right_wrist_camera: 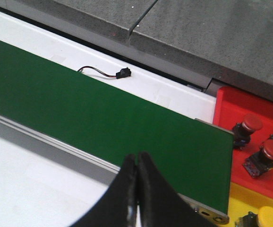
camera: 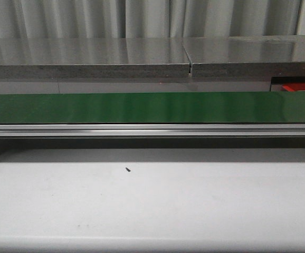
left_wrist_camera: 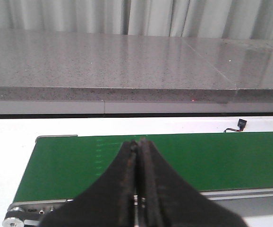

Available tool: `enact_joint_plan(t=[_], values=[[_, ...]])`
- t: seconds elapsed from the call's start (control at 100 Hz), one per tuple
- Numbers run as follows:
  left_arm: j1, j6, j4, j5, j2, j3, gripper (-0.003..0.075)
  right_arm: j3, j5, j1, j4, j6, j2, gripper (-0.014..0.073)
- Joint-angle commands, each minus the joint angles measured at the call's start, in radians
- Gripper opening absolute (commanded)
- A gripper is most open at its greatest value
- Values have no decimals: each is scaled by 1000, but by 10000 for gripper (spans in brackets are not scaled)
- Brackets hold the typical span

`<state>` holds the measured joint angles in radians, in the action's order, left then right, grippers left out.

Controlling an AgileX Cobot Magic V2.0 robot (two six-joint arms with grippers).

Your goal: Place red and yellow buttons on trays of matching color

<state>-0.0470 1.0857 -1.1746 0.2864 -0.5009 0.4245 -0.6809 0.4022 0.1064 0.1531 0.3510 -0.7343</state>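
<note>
The white table (camera: 152, 211) lies nearest, bare but for a small dark speck (camera: 127, 169). Behind it runs the green conveyor belt (camera: 152, 107). Past the belt's end, the red tray (right_wrist_camera: 235, 111) holds red buttons (right_wrist_camera: 250, 126), and the yellow tray (right_wrist_camera: 243, 201) a yellow button (right_wrist_camera: 268, 217). Left gripper (left_wrist_camera: 140, 146) and right gripper (right_wrist_camera: 136, 160) are both closed, holding nothing.

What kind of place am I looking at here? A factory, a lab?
Probably a lab or test bench that mimics a factory sorting line. A green conveyor belt crosses a white table, and at its end lie a red tray holding red buttons and a yellow tray.
</note>
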Motion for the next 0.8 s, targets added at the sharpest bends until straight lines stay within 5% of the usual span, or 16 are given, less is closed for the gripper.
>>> enact_joint_plan(t=[0.0, 0.13, 0.79], values=[[7, -3, -30, -33, -5, 27, -19, 23, -154, 33, -189, -194, 40, -117], [7, -3, -30, -33, -5, 27, -19, 145, -250, 35, -304, -369, 117, -117], [7, -3, -30, -33, -5, 27, -19, 646, -284, -68, -217, -370, 768, -117]])
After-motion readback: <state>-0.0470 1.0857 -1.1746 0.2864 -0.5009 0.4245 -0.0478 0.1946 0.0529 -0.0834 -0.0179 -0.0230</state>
